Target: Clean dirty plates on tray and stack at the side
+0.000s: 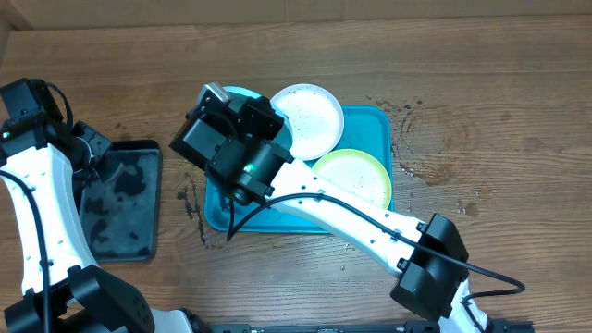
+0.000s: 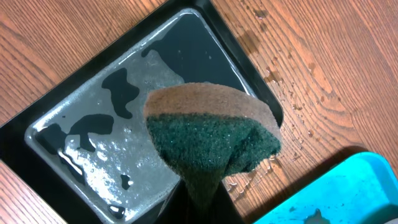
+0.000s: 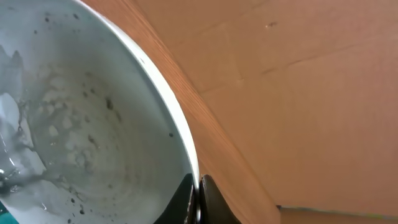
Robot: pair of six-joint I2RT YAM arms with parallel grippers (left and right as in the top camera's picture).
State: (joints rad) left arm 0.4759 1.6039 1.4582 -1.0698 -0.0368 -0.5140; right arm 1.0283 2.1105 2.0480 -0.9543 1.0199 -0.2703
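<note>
My right gripper [image 3: 198,199] is shut on the rim of the light blue plate [image 3: 81,124], which is wet and carries dark specks and smears. From overhead, that gripper [image 1: 231,129] hangs over the left end of the turquoise tray [image 1: 375,120], and only an edge of the light blue plate [image 1: 239,93] shows behind the wrist. The white plate [image 1: 310,120] and the yellow-green plate [image 1: 356,176] lie on the tray. My left gripper [image 2: 205,199] is shut on a green and brown sponge [image 2: 211,130], held above the black tray.
The black tray [image 1: 120,199] sits left of the turquoise tray and holds a film of water [image 2: 124,118]. A corner of the turquoise tray [image 2: 336,193] shows in the left wrist view. Water drops spot the wooden table [image 1: 416,166] around both trays.
</note>
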